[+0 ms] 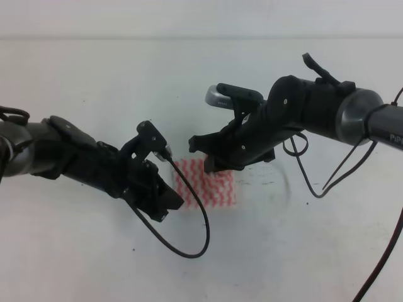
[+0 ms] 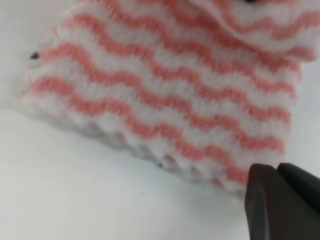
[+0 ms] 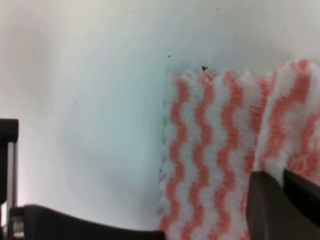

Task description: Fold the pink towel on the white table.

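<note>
Thin pink-and-white wavy-striped towel (image 1: 208, 183) lies between both grippers on the plain white table (image 1: 75, 251); left gripper (image 1: 165, 202) nearer its left edge, right gripper (image 1: 211, 154) over far edge; jaw states unclear.

Arms: we see two matte black jointed limbs with grey sleeves.
Cables: we note thin black loops (image 1: 189, 242).
Markings: white lettering, partly cut off.

High view looks down; both wrist views closely share the pink towel (image 1: 208, 184).
</note>
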